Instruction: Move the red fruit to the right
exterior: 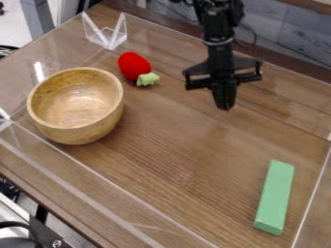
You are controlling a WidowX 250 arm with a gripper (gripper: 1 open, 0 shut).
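We see red fruit [134, 66] lying on bench [168, 145], just right of wooden bowl [76, 104], near back edge. Gripper [223, 101] pointing down, well right of fruit, jaws together, holding nothing. Green block [274, 198] sits front right.

One small matte red strawberry-like fruit with a green leafy cap [134, 67], one round wooden bowl [75, 103], one long flat green block [274, 197], and one black robot gripper [224, 102] on one brown wooden table [181, 165].
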